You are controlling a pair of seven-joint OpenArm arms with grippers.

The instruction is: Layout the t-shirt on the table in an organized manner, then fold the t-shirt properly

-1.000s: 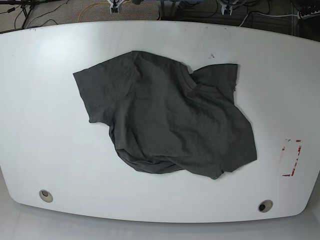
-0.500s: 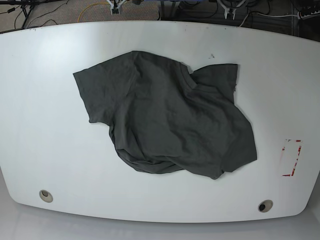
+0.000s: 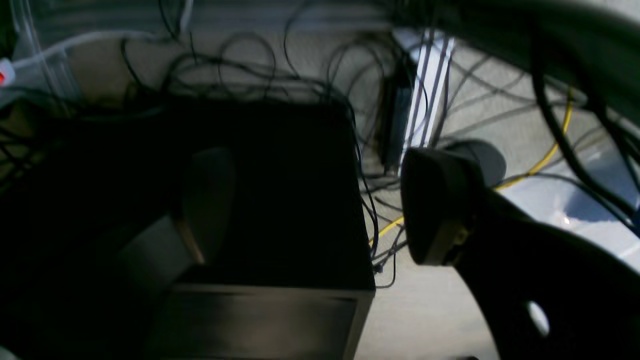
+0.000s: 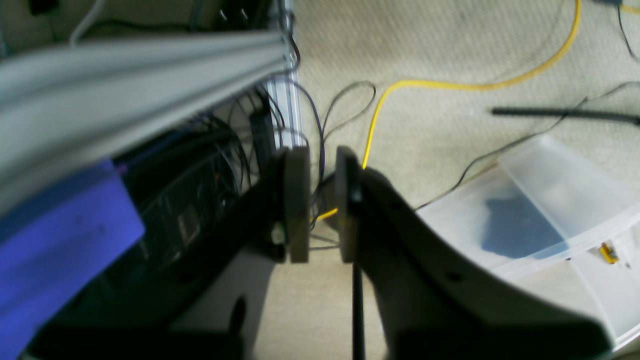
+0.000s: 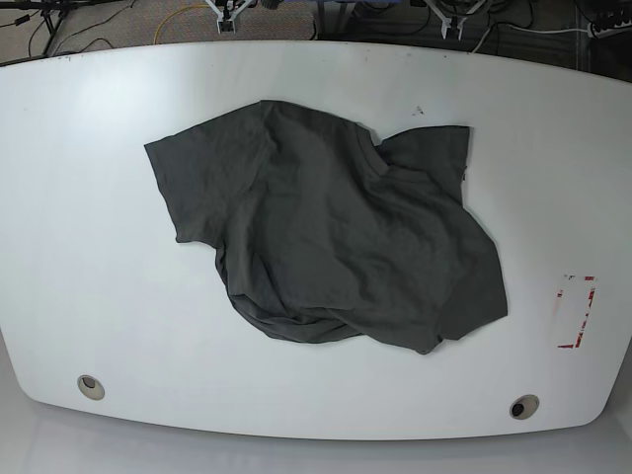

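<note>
The dark charcoal-grey t-shirt (image 5: 331, 237) lies crumpled and skewed in the middle of the white table (image 5: 89, 247), one sleeve spread at the upper left, the lower hem bunched toward the front. Both arms are back beyond the table's far edge, well away from the cloth. My left gripper (image 3: 320, 210) hangs over the floor with its fingers (image 3: 435, 200) wide apart and nothing between them. The right gripper (image 4: 322, 205) also hangs over the floor, its pads (image 4: 297, 200) parallel with only a narrow gap, holding nothing. In the base view only their tips show, left gripper (image 5: 454, 20) and right gripper (image 5: 225, 12).
Two round grommet holes (image 5: 91, 386) (image 5: 523, 406) sit near the table's front edge and a red-outlined rectangle mark (image 5: 576, 311) at the right. Behind the table are a black box (image 3: 280, 200), tangled cables, a yellow cable (image 4: 425, 85) and a clear plastic bin (image 4: 550, 200).
The t-shirt has not moved. The gripper tips at the far edge have shifted slightly, and the one on the base view's left looks a little more spread.
</note>
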